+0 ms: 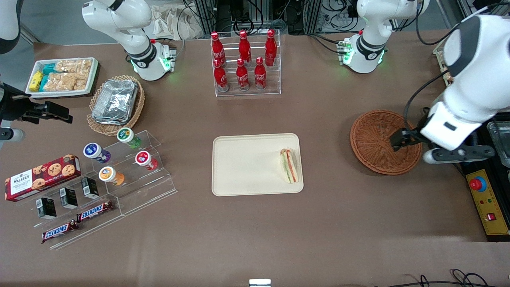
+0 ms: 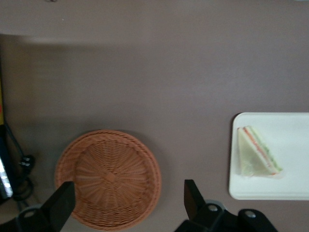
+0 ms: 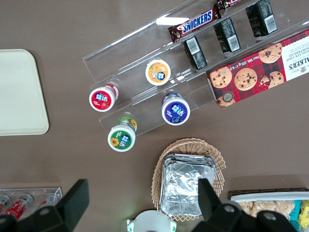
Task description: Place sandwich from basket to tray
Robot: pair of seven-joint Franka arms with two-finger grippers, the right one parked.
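Note:
The sandwich [image 1: 289, 165] [image 2: 256, 154], a wrapped triangular wedge with green and red filling, lies on the cream tray [image 1: 247, 163] [image 2: 294, 179] near the tray edge that faces the basket. The reddish-brown wicker basket [image 1: 374, 135] [image 2: 108, 176] sits toward the working arm's end of the table with nothing in it. My gripper [image 1: 398, 141] [image 2: 128, 193] hovers above the basket's rim. It is open, its black fingers [image 2: 192, 198] spread wide with nothing between them.
A rack of red cola bottles [image 1: 244, 59] stands farther from the camera than the tray. Toward the parked arm's end are a tan basket of foil trays [image 1: 115, 101], a white snack tray [image 1: 61, 75] and an acrylic stand with cups [image 1: 119, 159]. A control box [image 1: 484, 199] lies beside the basket.

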